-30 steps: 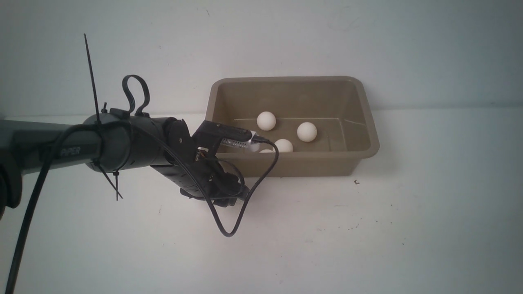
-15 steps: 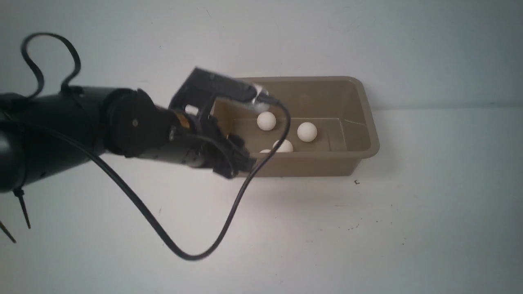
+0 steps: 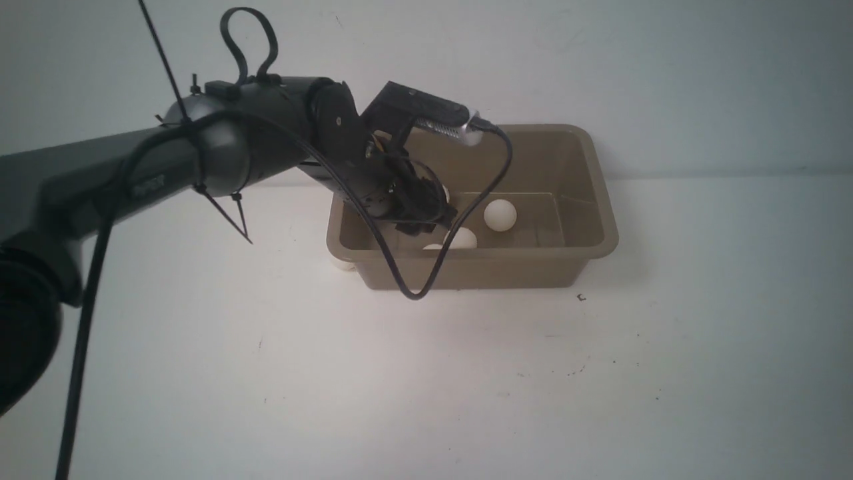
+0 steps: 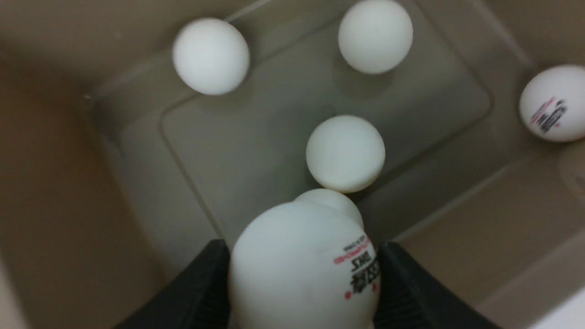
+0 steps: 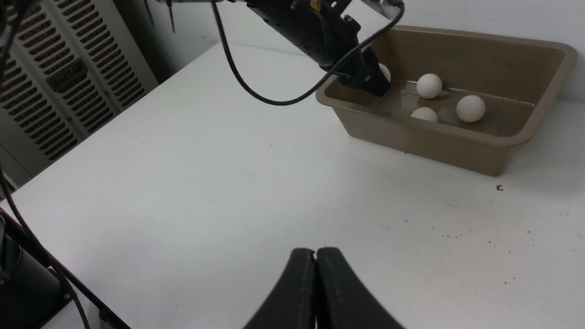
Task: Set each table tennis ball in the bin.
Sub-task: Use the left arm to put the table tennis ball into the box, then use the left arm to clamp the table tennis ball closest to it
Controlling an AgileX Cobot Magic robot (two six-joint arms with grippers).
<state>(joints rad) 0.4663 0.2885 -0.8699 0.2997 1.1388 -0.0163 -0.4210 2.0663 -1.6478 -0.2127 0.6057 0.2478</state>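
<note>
Front view: the black left gripper (image 3: 428, 221) hangs inside the rim of the taupe rectangular plastic bin (image 3: 603, 227), over its left half. A second ago it sat low on the white table (image 3: 600, 373) before the bin's near left corner, and half a second ago it was level with the bin's left end. It now hides most of the far ball (image 3: 445, 195). The other small white table tennis balls (image 3: 500, 215) lie on the bin floor where they lay before, and the bin has not shifted.

Left wrist view: the black fingers (image 4: 201, 292) are clamped on a printed ball (image 4: 297, 274), white with red and black lettering, held above the bin floor. Five more balls lie below it, one half hidden behind the held one.

Right wrist view: the right gripper (image 5: 315, 258) has its jaws pressed together with nothing between them, above the table and well apart from the bin.
</note>
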